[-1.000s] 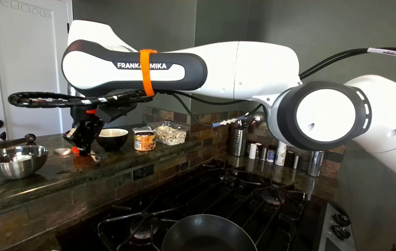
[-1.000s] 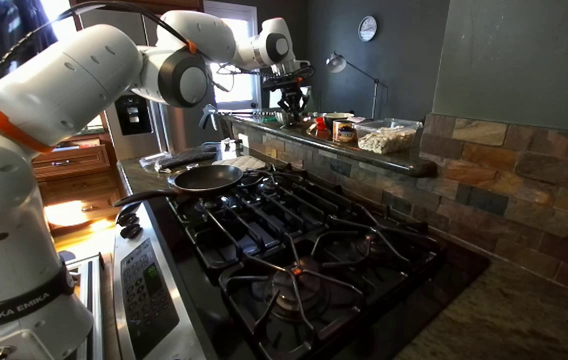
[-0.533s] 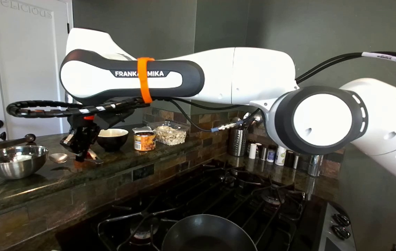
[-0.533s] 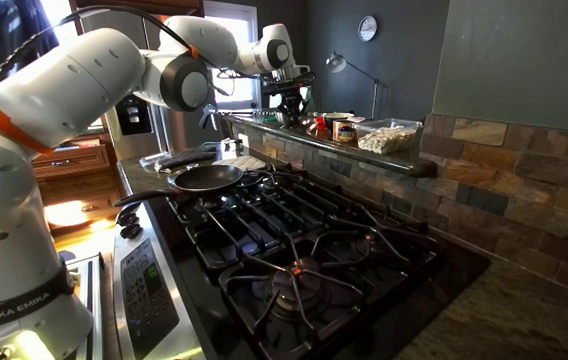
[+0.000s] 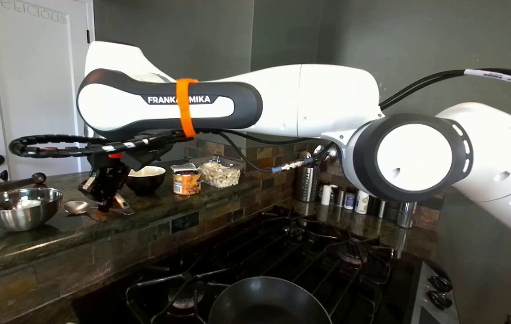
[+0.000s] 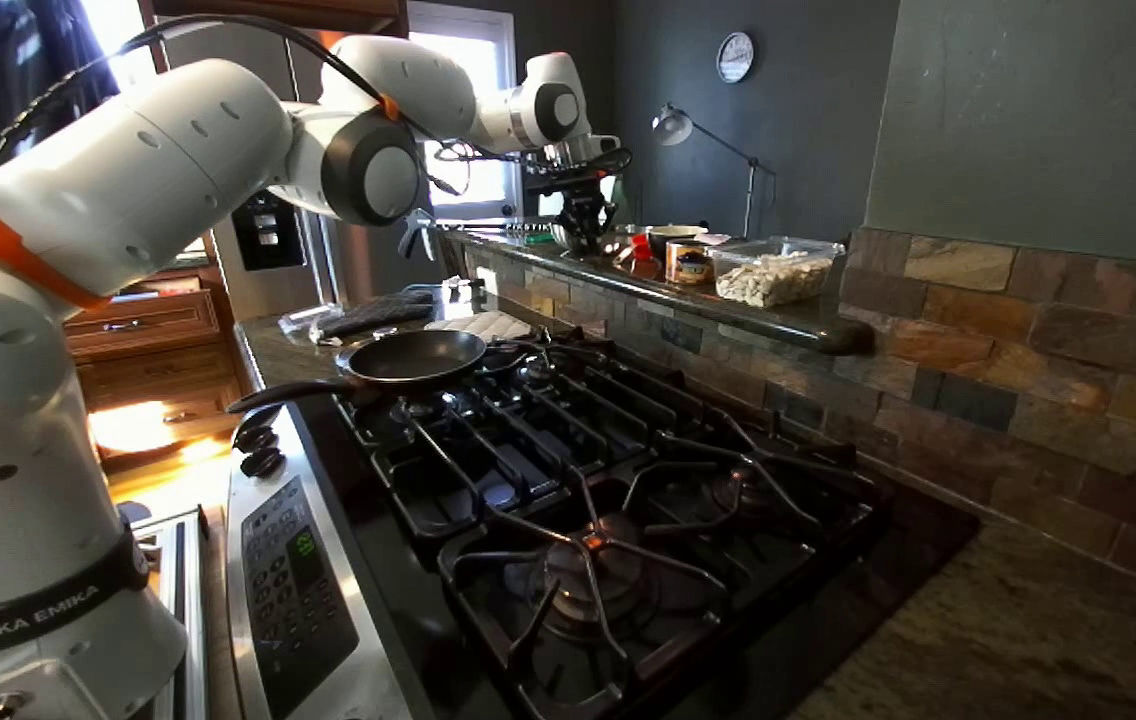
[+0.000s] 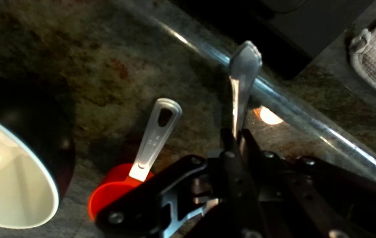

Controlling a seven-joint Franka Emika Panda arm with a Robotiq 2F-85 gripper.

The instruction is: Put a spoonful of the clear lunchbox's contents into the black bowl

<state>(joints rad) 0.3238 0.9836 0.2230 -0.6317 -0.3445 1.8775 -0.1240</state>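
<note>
Clear plastic walls form the box [image 6: 796, 246], which holds pale beige food [image 6: 773, 282] on the raised counter [image 5: 73, 227] in both exterior views; just beside it stands a can [image 5: 186, 183] with an orange label, its print too small to read; near the can is the black bowl [image 5: 144, 184], upright and pale inside. Black and narrow in the wrist view, the gripper [image 7: 237, 134] pinches the handle of a metal spoon [image 7: 246, 62]; in an exterior view the spoon's round end hangs low at the counter, whether touching I cannot tell; a red measuring cup [image 7: 112, 191] sits between bowl and gripper, the marks on its handle too blurred to read; a steel bowl [image 5: 18, 219] stands near the spoon's round end. White and long, the arm [image 5: 273, 96] reads "FRANK" and "MIKA", an orange strap [image 5: 184, 108] crossing the letters between; "FRANKA EMIKA" rings its base [image 6: 28, 620]; "DELICIOUS" shows on the white door [image 5: 35, 90].
</note>
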